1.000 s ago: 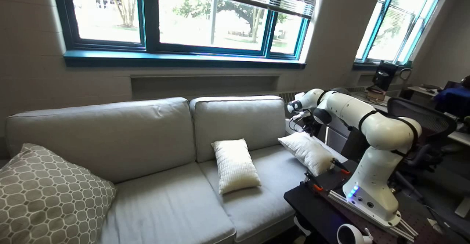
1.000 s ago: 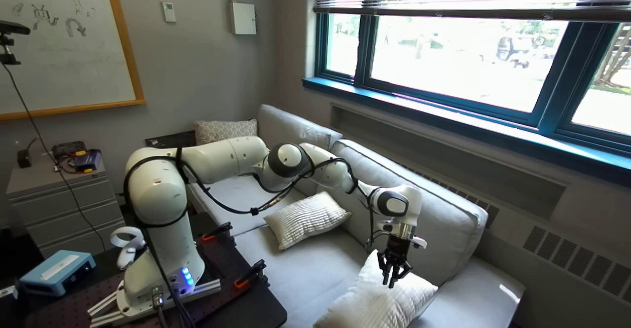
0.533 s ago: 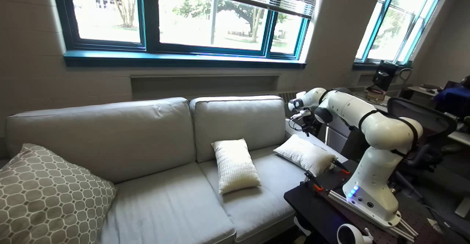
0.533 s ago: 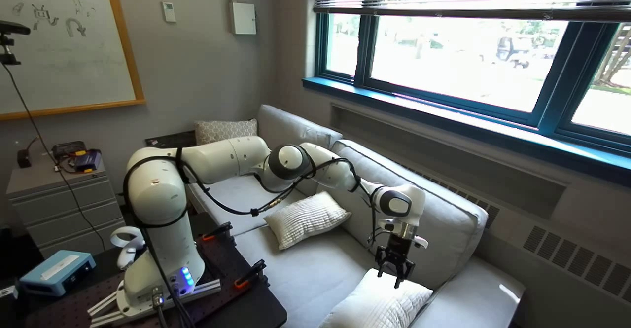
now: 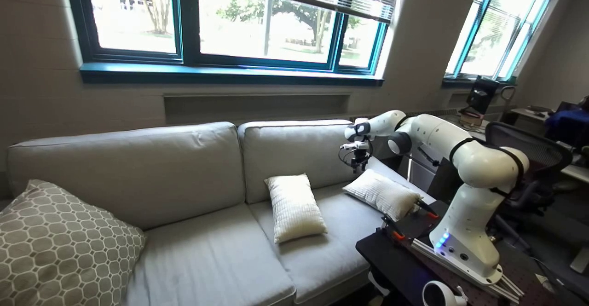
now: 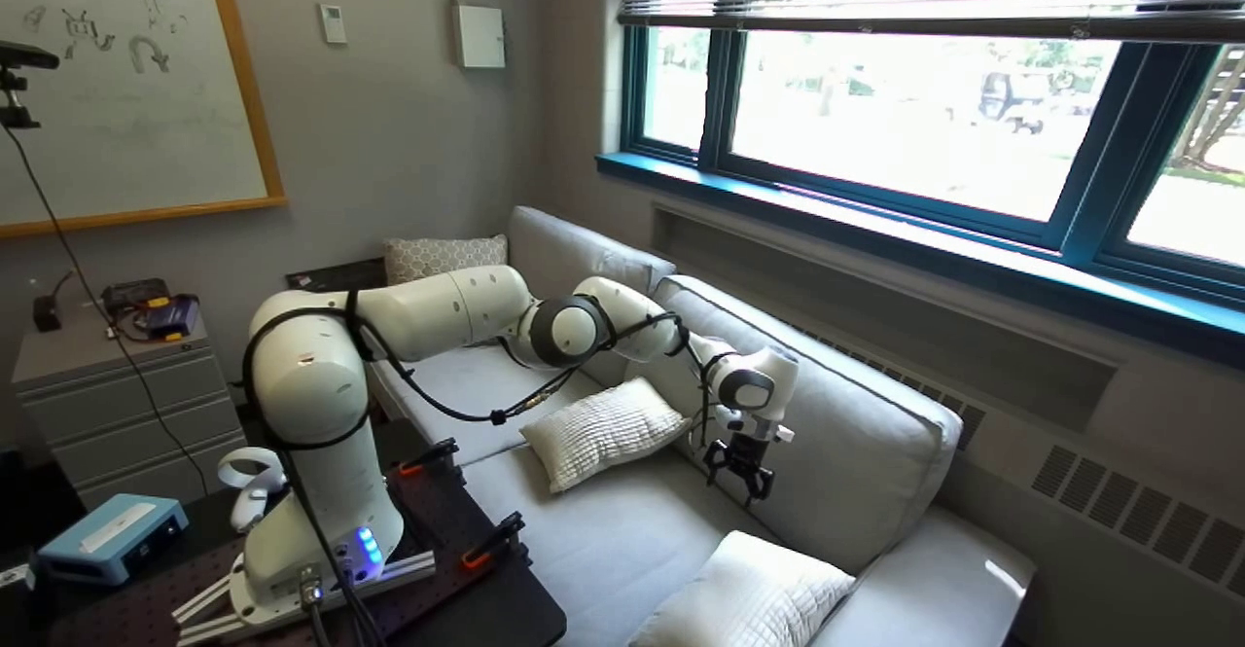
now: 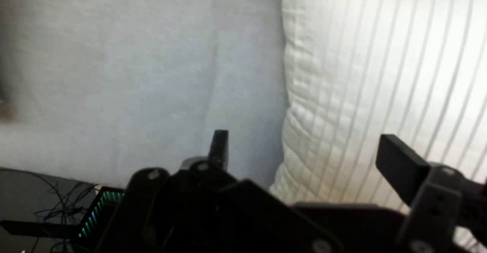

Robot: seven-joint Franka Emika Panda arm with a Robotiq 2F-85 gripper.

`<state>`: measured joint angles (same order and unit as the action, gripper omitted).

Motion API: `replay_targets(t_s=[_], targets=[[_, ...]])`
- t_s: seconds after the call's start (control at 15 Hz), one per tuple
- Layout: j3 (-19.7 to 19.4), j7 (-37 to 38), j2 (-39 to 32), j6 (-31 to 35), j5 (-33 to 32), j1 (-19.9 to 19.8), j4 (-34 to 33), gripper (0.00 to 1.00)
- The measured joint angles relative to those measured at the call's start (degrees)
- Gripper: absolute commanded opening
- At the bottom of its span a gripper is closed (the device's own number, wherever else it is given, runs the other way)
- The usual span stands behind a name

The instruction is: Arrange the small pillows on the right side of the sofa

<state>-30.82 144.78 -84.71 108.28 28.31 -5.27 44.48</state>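
Two small white pillows lie on the right half of the sofa (image 5: 198,255). One pillow (image 5: 297,209) rests near the middle seam, its edge toward the back cushion. The other pillow (image 5: 384,193) lies flat by the right arm; an exterior view crops this pillow (image 6: 754,593) at the bottom. My gripper (image 6: 731,488) hangs above the seat between the two, close to the back cushion, touching neither. In the wrist view the gripper (image 7: 308,152) is open with wide-spread fingers (image 7: 219,146). A white pillow (image 7: 342,93) shows beyond the jaws at right; which of the two, I cannot tell.
A larger lattice-patterned cushion (image 5: 69,246) sits at the sofa's far left end. The black table (image 6: 530,603) carrying the arm stands against the sofa's front, with orange-handled clamps (image 6: 493,540) on its edge. The sofa's back cushion (image 5: 299,154) rises behind the gripper.
The gripper has opened and let go of the pillow by the right arm, which has dropped flat. Since then the arm has moved away from it, toward the middle pillow.
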Motion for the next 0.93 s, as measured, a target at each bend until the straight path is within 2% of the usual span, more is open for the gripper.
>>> replay_targets(t_s=[0.2, 0.33, 0.93], targets=[[1.9, -2.6, 1.0, 6.4, 0.3, 6.8, 3.4, 1.00], [1.9, -2.7, 1.6, 7.6, 0.3, 9.2, 5.2, 1.00], [1.9, -4.5, 2.2, 8.0, 0.3, 7.9, 6.2, 1.00]])
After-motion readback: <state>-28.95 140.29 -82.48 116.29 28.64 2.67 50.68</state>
